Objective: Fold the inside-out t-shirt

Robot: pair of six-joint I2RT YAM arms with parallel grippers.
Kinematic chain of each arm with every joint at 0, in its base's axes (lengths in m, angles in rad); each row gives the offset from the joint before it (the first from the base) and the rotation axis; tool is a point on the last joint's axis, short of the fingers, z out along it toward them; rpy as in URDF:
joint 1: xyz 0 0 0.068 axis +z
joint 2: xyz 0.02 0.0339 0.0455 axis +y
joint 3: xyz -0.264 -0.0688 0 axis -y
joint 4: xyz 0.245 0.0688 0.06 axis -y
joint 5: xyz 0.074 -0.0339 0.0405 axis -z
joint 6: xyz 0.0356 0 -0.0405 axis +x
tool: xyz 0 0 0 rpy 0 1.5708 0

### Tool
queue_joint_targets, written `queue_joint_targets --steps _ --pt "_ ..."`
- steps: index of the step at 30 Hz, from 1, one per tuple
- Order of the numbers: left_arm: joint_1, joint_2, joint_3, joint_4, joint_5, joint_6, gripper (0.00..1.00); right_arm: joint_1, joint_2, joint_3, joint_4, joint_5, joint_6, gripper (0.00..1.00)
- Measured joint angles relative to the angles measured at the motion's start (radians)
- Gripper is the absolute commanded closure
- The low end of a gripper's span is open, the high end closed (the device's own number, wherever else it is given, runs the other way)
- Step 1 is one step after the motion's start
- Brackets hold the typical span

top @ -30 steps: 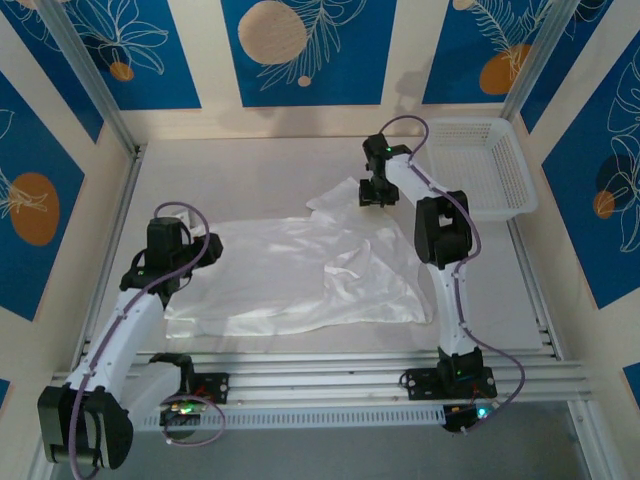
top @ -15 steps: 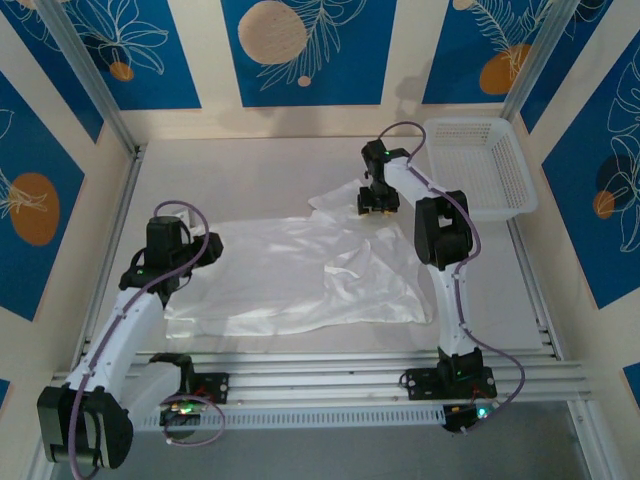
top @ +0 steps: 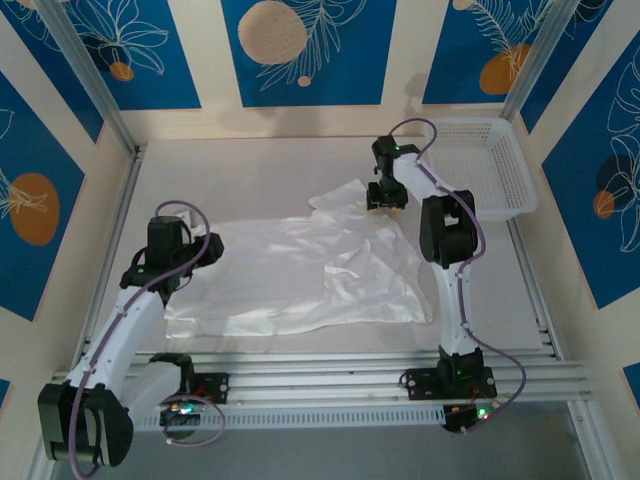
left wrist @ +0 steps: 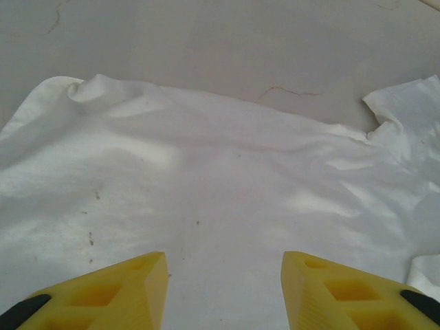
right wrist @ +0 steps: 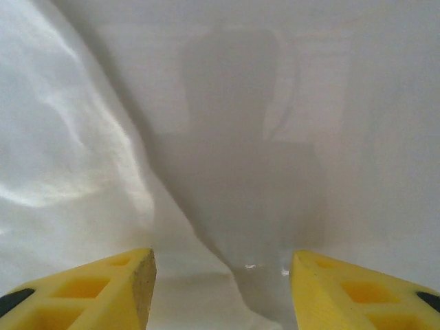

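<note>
Shirt: white t-shirt point(top: 300, 270) lies spread and wrinkly across the middle of the table point(top: 250, 170). Its long hem runs along the near edge and one flap pokes toward the far right corner.
Change: right gripper point(top: 386, 203) slid a bit sideways over the last sec, toward the basket point(top: 505, 190) side. It's now at the flap's right border. L arm and cloth haven't budged.
Meaning: imo it's still lining up on that edge and nothing is gripped right now, so folding hasn't really started.
R pincer: fingers apart in the right wrist cam point(right wrist: 221, 275), nothing pinched. The cloth point(right wrist: 69, 137) is on the left and its edge runs down between the tips. Bare table point(right wrist: 357, 103) is on the right.
L pincer: left gripper point(top: 205, 248) sits at the shirt's left end. Fingers are apart in its wrist cam point(left wrist: 221, 275), with only flat cloth point(left wrist: 206, 179) beyond them and nothing held.
Writing/brands: none readable, and I can't make out any neck tag. Wall panels point(top: 300, 50) are just blue leaf prints, no text.
</note>
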Motion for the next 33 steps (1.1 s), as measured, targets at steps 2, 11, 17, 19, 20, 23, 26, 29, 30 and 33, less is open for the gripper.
queue_joint_targets --steps 2,11,17,19,20,23,26,29,30,33 --pt "0.000 0.000 0.000 0.000 0.000 0.000 0.53 0.006 0.006 0.000 -0.001 -0.002 0.001 0.51" --pt "0.000 0.000 0.000 0.000 0.000 0.000 0.53 0.040 0.020 0.006 -0.008 -0.004 0.010 0.66" --pt "0.000 0.013 0.003 0.000 -0.002 0.000 0.50 0.040 0.042 0.064 -0.045 -0.014 0.005 0.95" --pt "0.001 0.048 0.031 -0.021 -0.013 -0.004 0.50 0.040 0.043 0.088 -0.059 -0.016 -0.004 0.99" --pt "0.003 0.085 0.063 -0.037 -0.023 -0.004 0.50 0.040 0.042 0.103 -0.061 -0.019 -0.003 1.00" --pt "0.018 0.222 0.199 -0.098 -0.051 -0.008 0.52 0.034 0.010 0.108 -0.039 -0.032 -0.002 1.00" --pt "0.057 0.364 0.330 -0.124 -0.075 -0.012 0.51 0.023 -0.098 0.006 0.024 -0.064 0.015 1.00" --pt "0.097 0.475 0.414 -0.145 -0.086 -0.006 0.50 0.006 -0.215 -0.104 0.078 -0.102 0.041 1.00" --pt "0.107 0.516 0.442 -0.155 -0.092 0.000 0.49 0.002 -0.238 -0.125 0.092 -0.110 0.047 1.00" --pt "0.128 0.652 0.532 -0.192 -0.115 0.032 0.49 -0.005 -0.280 -0.179 0.139 -0.139 0.066 1.00"
